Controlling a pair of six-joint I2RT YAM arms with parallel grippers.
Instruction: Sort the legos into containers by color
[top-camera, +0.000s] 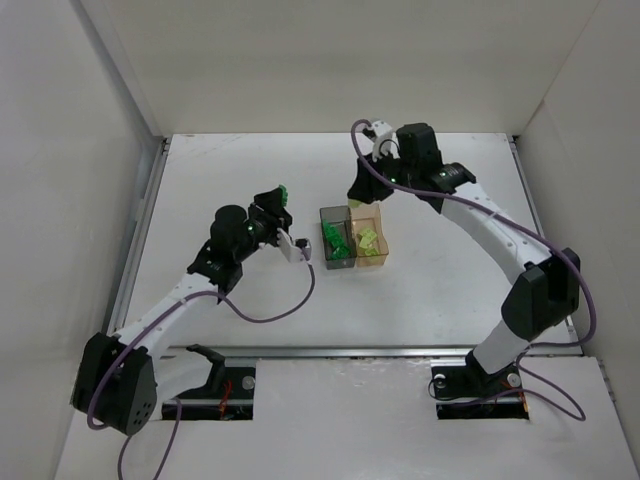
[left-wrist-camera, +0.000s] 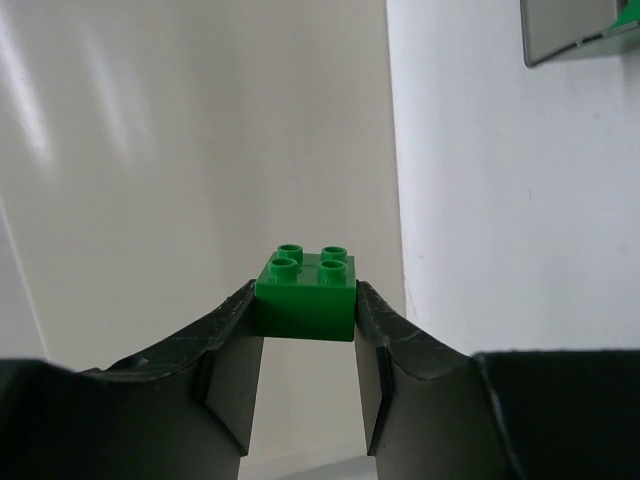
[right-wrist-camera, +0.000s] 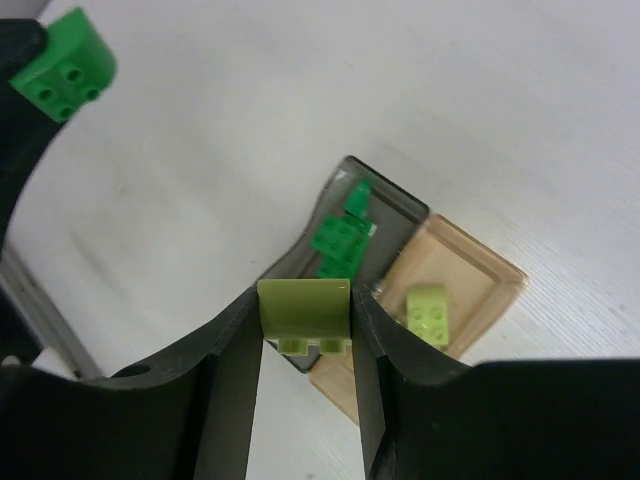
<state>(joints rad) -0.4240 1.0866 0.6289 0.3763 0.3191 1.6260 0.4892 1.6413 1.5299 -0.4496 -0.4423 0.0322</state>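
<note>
The left gripper (left-wrist-camera: 305, 318) clamps a dark green brick (left-wrist-camera: 306, 288); the right gripper (right-wrist-camera: 305, 335) clamps a pale yellow-green brick (right-wrist-camera: 303, 303) above the containers (right-wrist-camera: 393, 190).

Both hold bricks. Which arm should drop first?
Right, probably. The right gripper holds its pale brick close by the amber box; the left gripper holds its green brick well left of the grey box.

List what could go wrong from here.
1. The right gripper holds a pale brick close to the seam between the grey box and the amber box; released here, it might land in the grey one.
2. The left gripper pinches a green brick with just its fingertips; it could slip.
3. The boxes adjoin, so both arms delivering together may collide.
</note>
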